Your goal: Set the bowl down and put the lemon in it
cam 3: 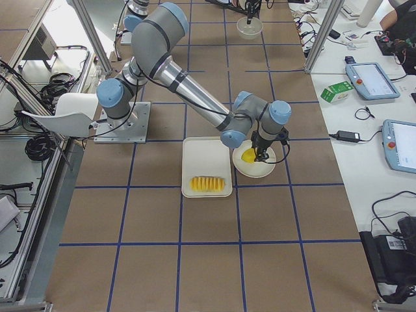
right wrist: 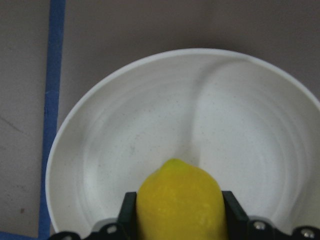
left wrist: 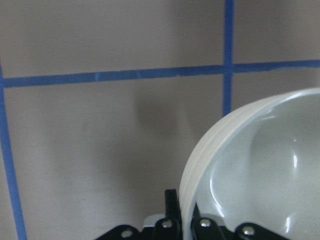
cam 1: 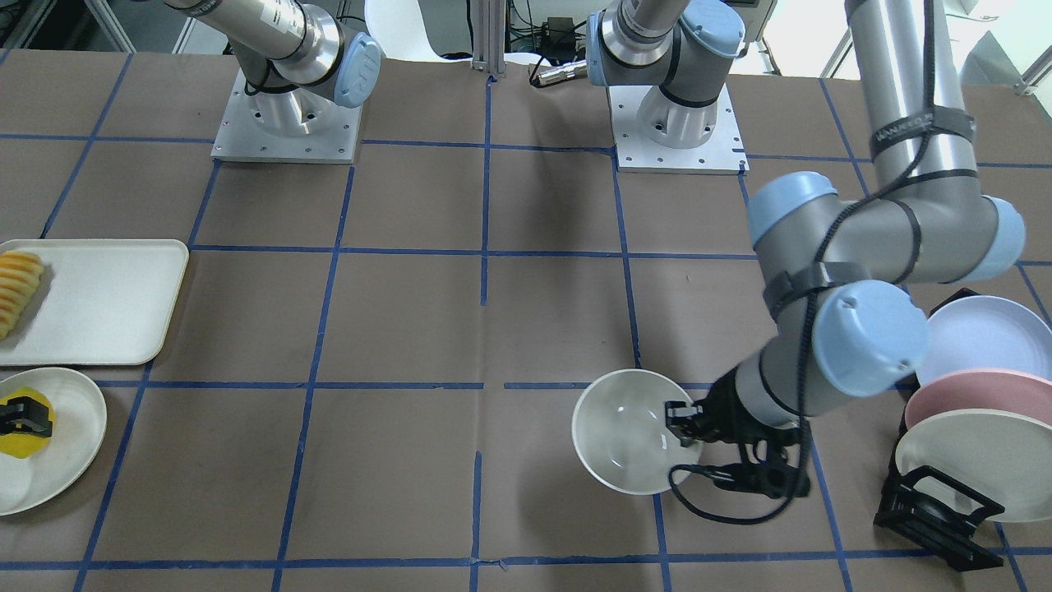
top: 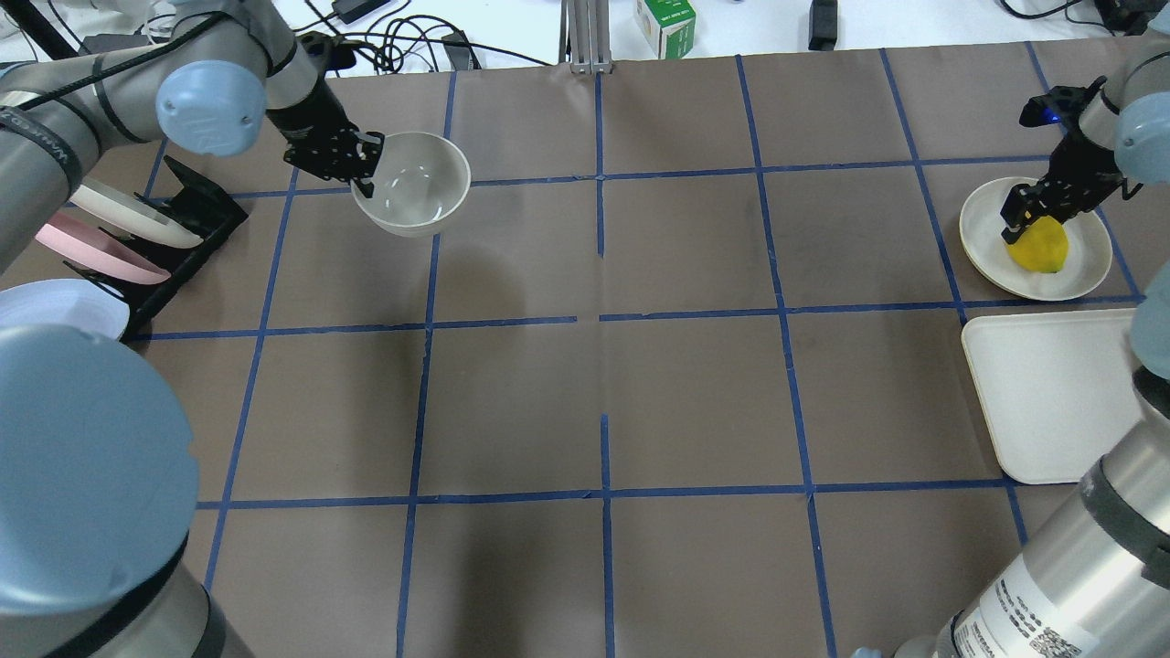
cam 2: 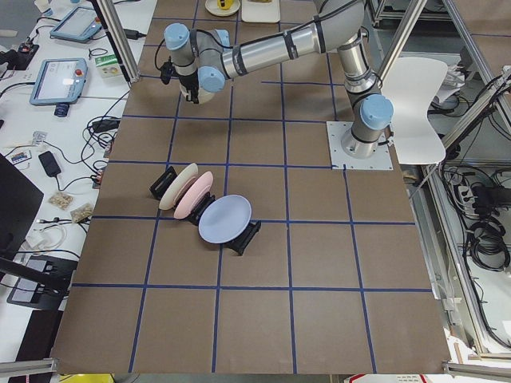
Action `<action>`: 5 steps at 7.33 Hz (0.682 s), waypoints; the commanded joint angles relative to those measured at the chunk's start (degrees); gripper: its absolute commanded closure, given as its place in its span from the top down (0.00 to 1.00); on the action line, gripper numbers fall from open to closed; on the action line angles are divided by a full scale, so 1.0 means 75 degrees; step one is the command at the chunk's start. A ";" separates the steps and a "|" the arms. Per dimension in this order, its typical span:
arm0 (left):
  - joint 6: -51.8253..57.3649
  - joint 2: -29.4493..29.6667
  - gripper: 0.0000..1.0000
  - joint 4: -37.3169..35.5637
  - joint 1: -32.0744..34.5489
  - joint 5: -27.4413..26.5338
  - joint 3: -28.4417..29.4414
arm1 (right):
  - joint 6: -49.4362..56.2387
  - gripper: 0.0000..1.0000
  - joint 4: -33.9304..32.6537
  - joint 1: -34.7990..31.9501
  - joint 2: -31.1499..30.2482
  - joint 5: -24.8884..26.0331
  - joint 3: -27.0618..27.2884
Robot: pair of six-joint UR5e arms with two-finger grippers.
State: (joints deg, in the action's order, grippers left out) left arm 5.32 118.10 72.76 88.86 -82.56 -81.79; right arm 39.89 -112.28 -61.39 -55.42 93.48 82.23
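My left gripper (top: 361, 166) is shut on the near rim of the off-white bowl (top: 416, 183), one finger inside and one outside. It seems to hold the bowl just above the brown table, at the far left. The bowl (cam 1: 625, 432) and left gripper (cam 1: 682, 423) also show in the front view, and the bowl (left wrist: 260, 170) fills the left wrist view's lower right. My right gripper (top: 1019, 212) is shut on the yellow lemon (top: 1042, 249) over a shallow cream plate (top: 1088, 265) at the far right. The lemon (right wrist: 180, 200) sits between the fingers above the plate (right wrist: 150, 125).
A black rack with pastel plates (top: 101, 247) stands left of the bowl, and it also shows in the front view (cam 1: 970, 411). A white tray (cam 1: 107, 304) with a ridged bread roll lies beside the cream plate (cam 1: 78, 427). Blue tape lines grid the table.
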 commanded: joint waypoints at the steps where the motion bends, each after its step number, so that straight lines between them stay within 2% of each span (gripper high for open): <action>1: -0.1873 -0.0231 0.00 -0.0637 0.1330 0.0320 -0.0763 | -0.0174 0.30 0.1148 -0.0087 -0.1311 0.0064 -0.0077; 3: -0.2824 -0.0255 0.00 -0.1880 0.1780 0.0343 -0.1839 | -0.0490 0.30 0.2391 -0.0111 -0.2694 0.0064 -0.0077; 4: -0.3028 -0.0115 0.00 -0.2929 0.1804 0.0355 -0.2262 | -0.0897 0.30 0.3023 -0.0157 -0.3362 0.0064 -0.0077; 5: -0.3053 -0.0067 0.00 -0.3160 0.1897 0.0332 -0.2440 | -0.1064 0.30 0.3308 -0.0309 -0.3833 0.0064 -0.0019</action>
State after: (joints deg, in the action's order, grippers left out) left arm -16.15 116.96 53.72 102.22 -79.99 -97.30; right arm 34.08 -91.51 -62.69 -78.82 93.96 81.75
